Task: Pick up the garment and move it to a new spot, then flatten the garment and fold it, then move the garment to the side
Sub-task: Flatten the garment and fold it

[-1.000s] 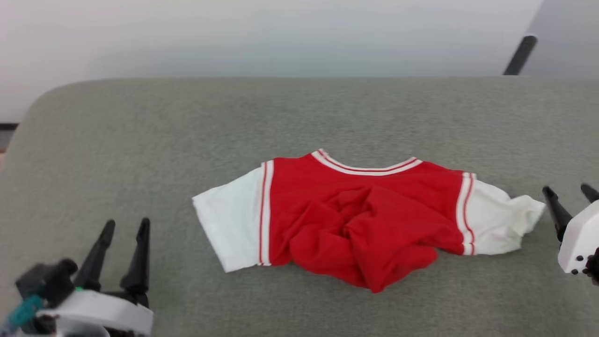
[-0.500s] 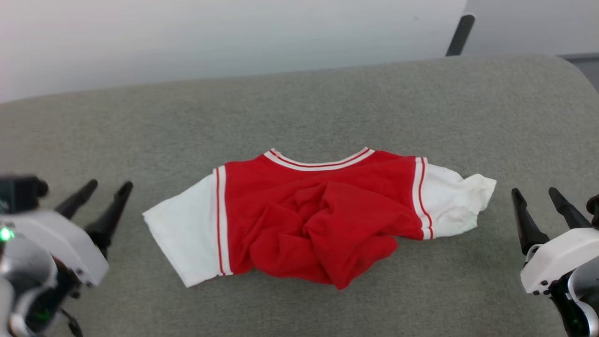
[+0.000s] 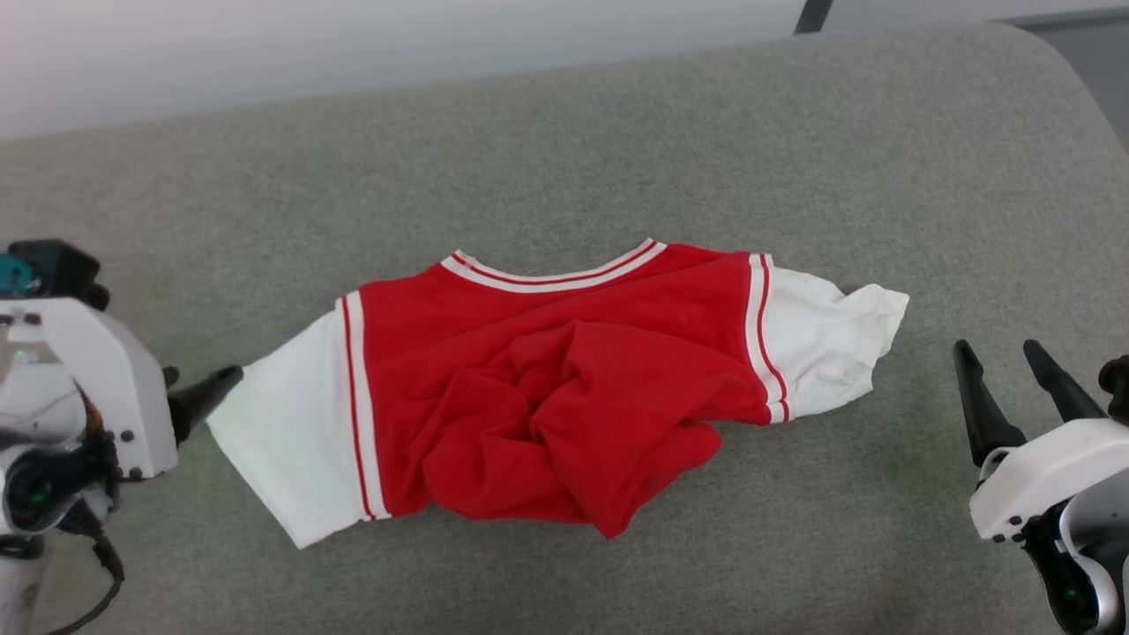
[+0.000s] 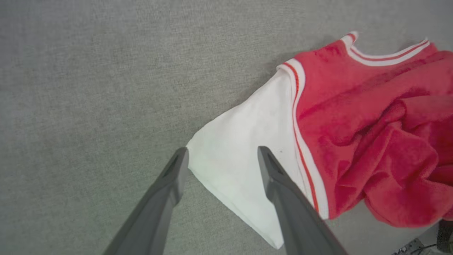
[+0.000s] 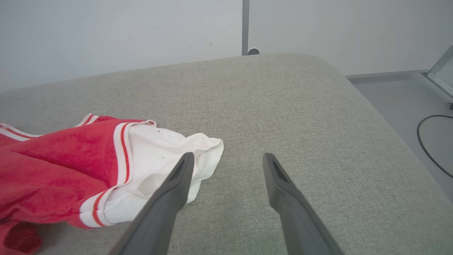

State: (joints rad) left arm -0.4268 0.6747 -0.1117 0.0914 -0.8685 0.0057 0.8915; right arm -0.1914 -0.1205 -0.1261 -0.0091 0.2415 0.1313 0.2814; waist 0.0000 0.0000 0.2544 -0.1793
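Garment (image 3: 547, 388) sits bunched mid-frame in head view. Left tool (image 4: 222, 150) spread over white sleeve corner (image 4: 230, 170), right tool (image 5: 228, 156) spread near other sleeve (image 5: 159, 148): likely staging two-point pickup.

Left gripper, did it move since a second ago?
Yes. Judged against the shirt, which lies put on the grey cushion, the left gripper came in toward its white sleeve and is open beside it.

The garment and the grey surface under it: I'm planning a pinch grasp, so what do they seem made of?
The garment: soft matte knit, perhaps cotton or polyester; it bunches in loose folds. The grey surface: matte woven upholstery cloth, by its fine weave; rounded corners suggest padding.
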